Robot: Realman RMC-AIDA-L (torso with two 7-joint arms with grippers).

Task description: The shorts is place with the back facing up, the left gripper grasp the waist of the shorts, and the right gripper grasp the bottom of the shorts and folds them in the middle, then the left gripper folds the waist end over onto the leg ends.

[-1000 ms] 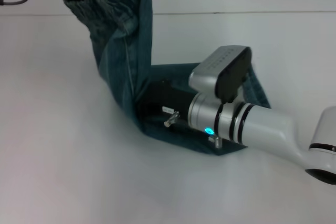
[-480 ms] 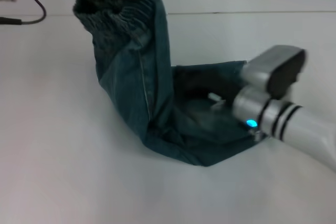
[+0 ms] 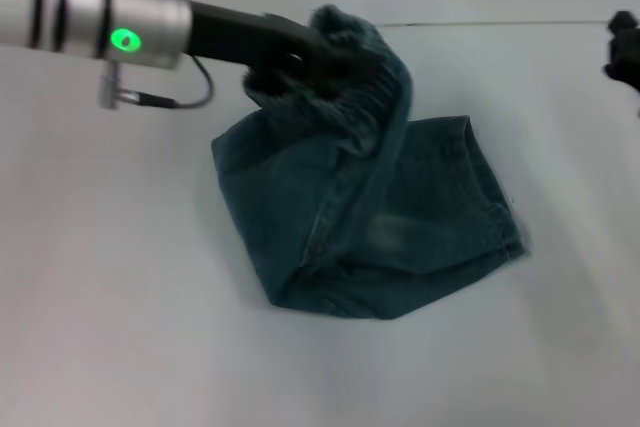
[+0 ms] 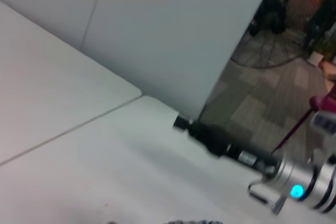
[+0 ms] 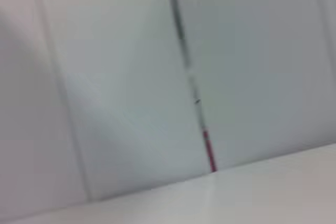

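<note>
Denim shorts (image 3: 400, 237), one pair, folded on white table (image 3: 120, 327), waist end raised above leg ends. Left gripper (image 3: 300, 57), one, clamped on bunched waistband, fabric draping down from fingers. Right gripper (image 3: 622, 52), one, at table's far right edge, well apart from shorts; finger state not discernible.

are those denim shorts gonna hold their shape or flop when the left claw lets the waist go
Probably flop: the shorts sag from the left claw, the gathered waist bunched and the cloth draping down to the table. Likely limp but weighty, since the leg ends lie flat unheld. The right claw is off at the edge.
</note>
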